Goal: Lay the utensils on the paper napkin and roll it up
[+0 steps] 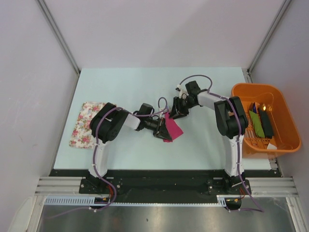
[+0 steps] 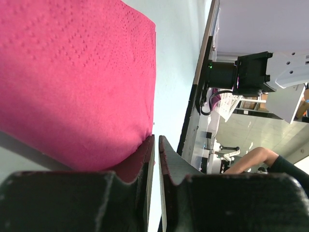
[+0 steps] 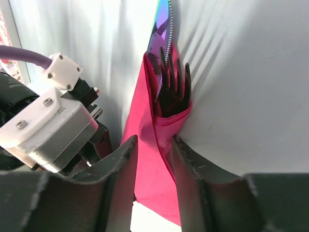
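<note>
The magenta paper napkin (image 1: 174, 128) lies folded at the table's middle. In the right wrist view the napkin (image 3: 153, 169) is wrapped around the utensils: dark fork tines (image 3: 175, 89) and a shiny purple knife blade (image 3: 162, 34) stick out of its far end. My right gripper (image 1: 175, 112) (image 3: 153, 141) has one finger on each side of this bundle and is closing on it. My left gripper (image 1: 161, 130) (image 2: 156, 137) is shut with only a slit between the jaws. The napkin (image 2: 72, 72) rests against the outer side of its left finger, not between the jaws.
A floral cloth mat (image 1: 86, 123) lies at the table's left edge. An orange tub (image 1: 285, 146) with green and black items (image 1: 261, 123) and other clutter stands at the right edge. Both arms meet over the table's middle.
</note>
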